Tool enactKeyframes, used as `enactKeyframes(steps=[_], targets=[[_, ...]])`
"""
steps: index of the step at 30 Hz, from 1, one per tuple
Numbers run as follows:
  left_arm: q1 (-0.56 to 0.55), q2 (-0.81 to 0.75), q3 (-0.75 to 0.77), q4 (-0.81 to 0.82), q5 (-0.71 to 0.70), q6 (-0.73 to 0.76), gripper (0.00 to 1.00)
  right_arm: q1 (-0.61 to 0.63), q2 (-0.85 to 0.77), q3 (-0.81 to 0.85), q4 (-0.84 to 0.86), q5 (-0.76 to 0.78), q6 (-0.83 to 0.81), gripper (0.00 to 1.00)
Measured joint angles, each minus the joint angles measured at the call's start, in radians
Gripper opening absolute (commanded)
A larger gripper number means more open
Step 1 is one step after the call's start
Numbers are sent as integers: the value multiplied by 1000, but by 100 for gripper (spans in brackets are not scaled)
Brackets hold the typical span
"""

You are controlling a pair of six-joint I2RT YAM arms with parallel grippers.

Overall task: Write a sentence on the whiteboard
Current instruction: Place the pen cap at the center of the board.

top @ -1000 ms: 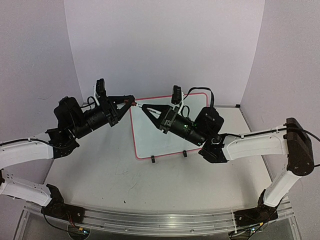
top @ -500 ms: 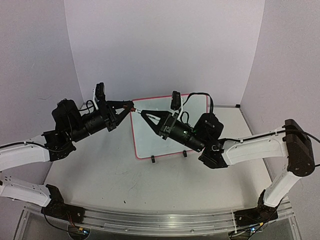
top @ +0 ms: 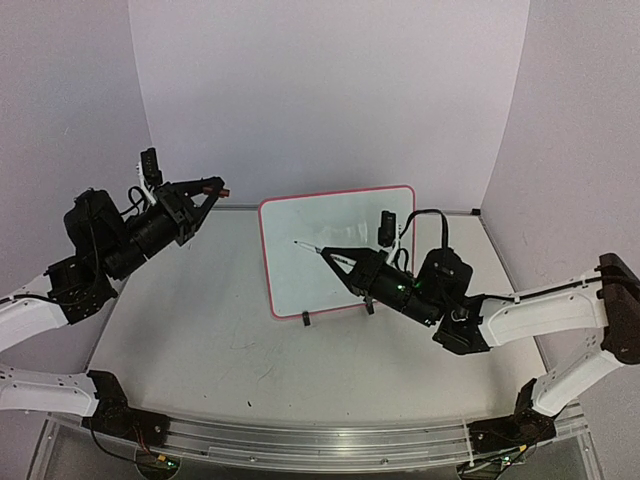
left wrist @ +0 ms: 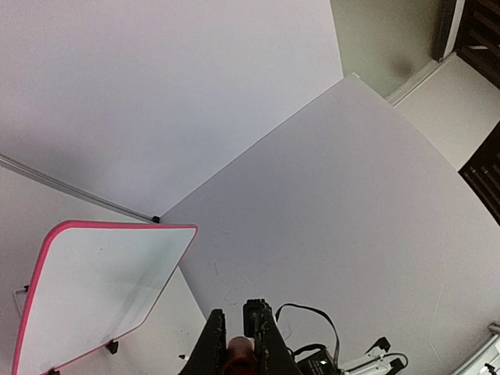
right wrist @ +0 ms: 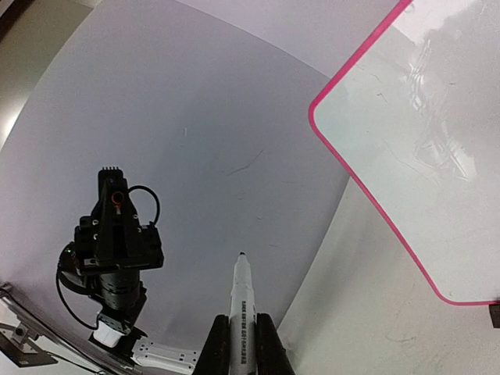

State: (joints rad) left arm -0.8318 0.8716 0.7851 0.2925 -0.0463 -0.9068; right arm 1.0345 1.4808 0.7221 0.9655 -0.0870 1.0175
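Observation:
The whiteboard (top: 345, 225) stands upright on its two black feet at the table's middle back; it also shows in the left wrist view (left wrist: 94, 289) and the right wrist view (right wrist: 422, 141). No written words show on it, only faint smudges. My right gripper (top: 332, 257) is shut on an uncapped white marker (top: 312, 248), tip pointing left in front of the board's left half; it shows in the right wrist view (right wrist: 241, 301). My left gripper (top: 212, 187) is shut on a dark red marker cap (left wrist: 241, 355), held in the air left of the board.
White walls enclose the table on the back and both sides. A metal rail (top: 300, 440) runs along the near edge by the arm bases. The left arm (right wrist: 113, 242) shows across from the right wrist camera.
The grippers met at the board's top-left corner earlier. Now the left has drawn back left with the cap, and the right has moved right and down with the uncapped marker.

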Motion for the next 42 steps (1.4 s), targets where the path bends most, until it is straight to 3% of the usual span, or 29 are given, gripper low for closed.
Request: enactKeyframes(steps=[5,11,14,18,22,29,37,42], targets=[[8,15,58,-221,-51,44,0,0,-108,-16,-158,25,-65,0],[123,48,44,-561,-24,59,0,-11,-267,77,-537,54,-211,0],[191,117,23,-670,21,96,0,-60,-287,124,-688,34,-250,0],[204,288,24,-779,51,181,0,-143,-277,127,-824,-13,-266,0],[204,466,32,-841,86,258,0,-170,-257,127,-890,-48,-281,0],[204,614,67,-849,145,313,1,-170,-237,127,-925,-92,-295,0],[204,683,79,-841,176,332,15,-170,-236,108,-930,-103,-292,0],[204,709,81,-841,183,333,31,-170,-236,100,-934,-106,-288,0]])
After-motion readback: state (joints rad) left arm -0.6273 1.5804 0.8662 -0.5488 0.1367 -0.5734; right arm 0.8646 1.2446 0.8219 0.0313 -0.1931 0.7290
